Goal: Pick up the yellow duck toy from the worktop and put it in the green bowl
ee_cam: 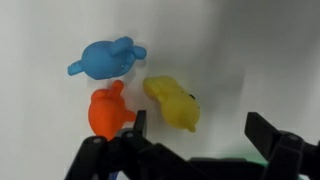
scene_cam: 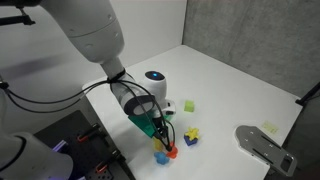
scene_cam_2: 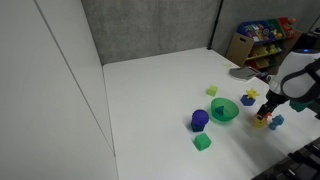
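Observation:
The yellow duck toy (ee_cam: 172, 103) lies on the white worktop (ee_cam: 230, 50), close beside an orange toy (ee_cam: 108, 110) and a blue toy (ee_cam: 105, 57). My gripper (ee_cam: 200, 130) is open and empty just above it, with the duck near the left finger and partly between the jaws. In both exterior views the gripper (scene_cam: 160, 135) (scene_cam_2: 268, 108) hangs over this toy cluster (scene_cam: 165, 152) (scene_cam_2: 262, 122). The green bowl (scene_cam_2: 225, 110) stands next to the cluster and is mostly hidden behind the gripper in an exterior view (scene_cam: 150, 127).
A purple ball (scene_cam_2: 199, 119), a green cube (scene_cam_2: 202, 142), a pale yellow-green cube (scene_cam_2: 212, 91) and a yellow star piece joined with blue (scene_cam_2: 249, 97) surround the bowl. A grey mount (scene_cam: 262, 145) sits at the table edge. A shelf of coloured items (scene_cam_2: 262, 38) stands behind.

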